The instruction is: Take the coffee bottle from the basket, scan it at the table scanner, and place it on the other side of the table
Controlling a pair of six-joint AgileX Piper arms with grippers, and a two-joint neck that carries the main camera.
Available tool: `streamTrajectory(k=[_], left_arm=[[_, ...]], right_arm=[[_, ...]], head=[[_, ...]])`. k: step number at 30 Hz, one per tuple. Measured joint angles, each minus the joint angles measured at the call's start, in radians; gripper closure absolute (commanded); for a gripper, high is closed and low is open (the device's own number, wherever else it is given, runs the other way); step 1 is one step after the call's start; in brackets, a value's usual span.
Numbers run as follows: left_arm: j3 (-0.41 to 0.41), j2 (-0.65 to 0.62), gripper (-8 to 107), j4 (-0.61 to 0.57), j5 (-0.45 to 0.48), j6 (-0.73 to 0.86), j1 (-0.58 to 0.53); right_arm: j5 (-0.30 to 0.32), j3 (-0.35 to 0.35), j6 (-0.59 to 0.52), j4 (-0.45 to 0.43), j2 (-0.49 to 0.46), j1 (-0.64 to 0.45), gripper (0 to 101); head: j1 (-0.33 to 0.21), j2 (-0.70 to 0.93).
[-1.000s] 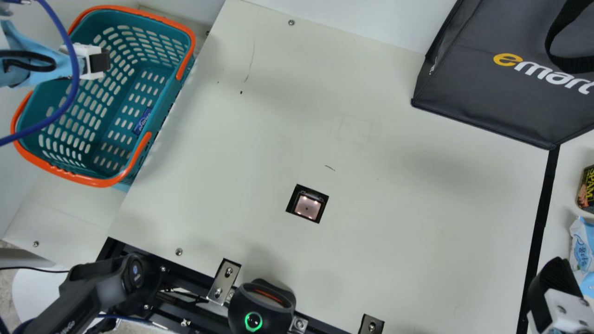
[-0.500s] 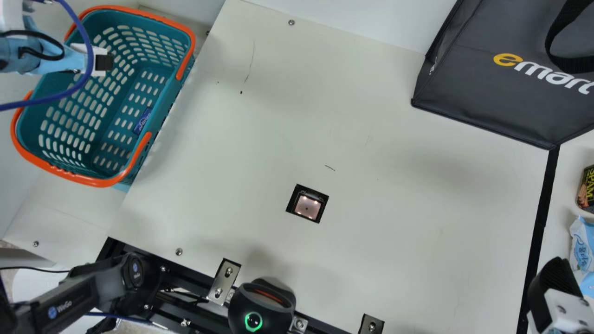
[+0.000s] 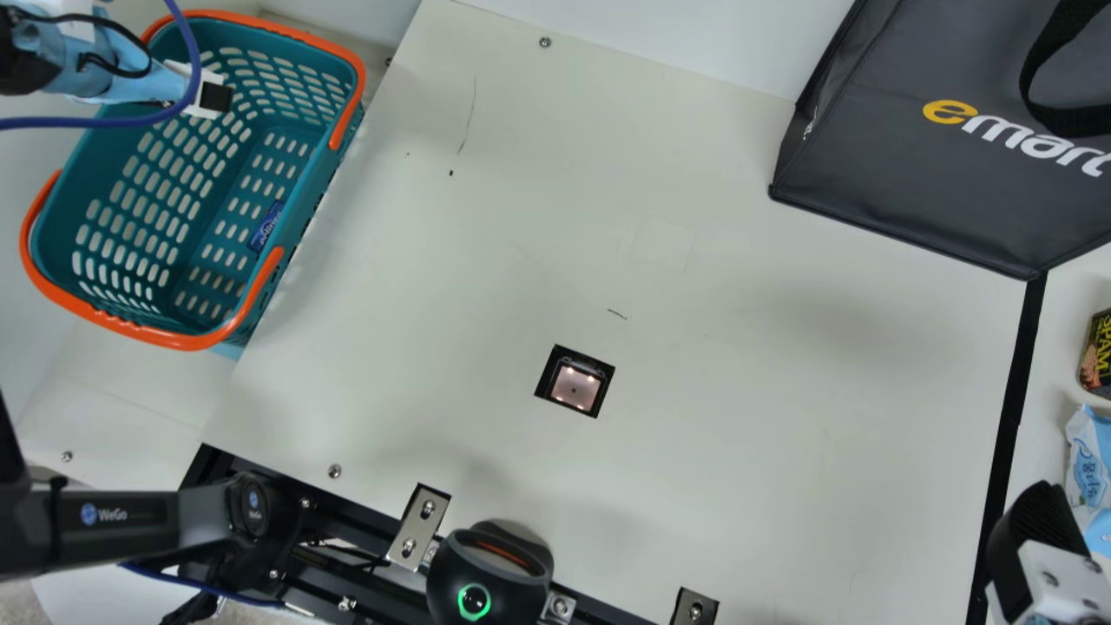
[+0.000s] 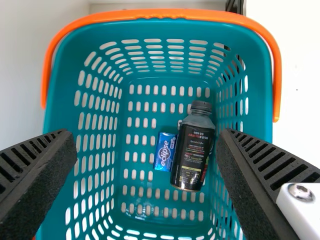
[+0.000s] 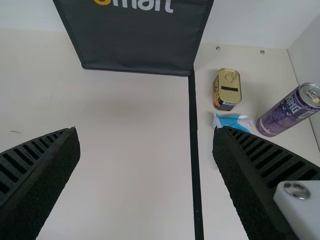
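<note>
Cream surface (image 3: 764, 417), flat, with your square black scanner window (image 3: 574, 388) set into it near the middle, lit from within. Listed for you as follows.

Left, far: one teal plastic basket (image 3: 95, 200), slotted walls, orange rim and handles, placed beside the surface's left edge. Contents, by your left wrist view: one dark-labelled coffee bottle (image 4: 192, 150), clear neck, black cap, on the basket floor toward the wall nearest the surface; one small blue packet (image 4: 164, 151) with white lettering, immediately to its left.

Left gripper (image 3: 215, 97): one, over the far left part of the basket, fingers spread wide.

Right gripper (image 3: 1037, 521): one, above the near right area, fingers likewise parted.

Far right: one dark grey fabric bag (image 3: 911, 182), yellow and white lettering, black strap.

Right, beyond a black strip (image 3: 1014, 399): one squarish tin (image 5: 229, 90) with gold lid; one blue-and-white soft pack (image 3: 1087, 460) nearer you; one tall purple can (image 5: 287, 112), upright, to their right.

Near edge: one rounded black device (image 3: 489, 577) with a glowing green ring, beside metal brackets (image 3: 418, 525) on black framing.
</note>
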Motion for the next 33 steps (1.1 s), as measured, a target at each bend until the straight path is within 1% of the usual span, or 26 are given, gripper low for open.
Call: streamTrajectory(k=[12, 19, 26, 33], left_arm=[[-0.040, 0.163, 9, -0.008, -0.019, 0.050, -0.011], [-0.053, 0.241, 9, 0.017, -0.023, 0.050, -0.019], [-0.055, 0.290, 9, 0.040, -0.018, 0.048, -0.023], [-0.034, 0.316, 9, 0.058, -0.015, 0.048, -0.018]], right_arm=[[0.000, 0.000, 0.000, 0.000, 0.000, 0.000, 6], [0.000, 0.000, 0.000, 0.000, 0.000, 0.000, 6], [0.000, 0.000, 0.000, 0.000, 0.000, 0.000, 6], [0.000, 0.000, 0.000, 0.000, 0.000, 0.000, 6]], head=[[0.000, 0.000], [0.002, 0.002], [0.002, 0.000], [0.000, 0.000]])
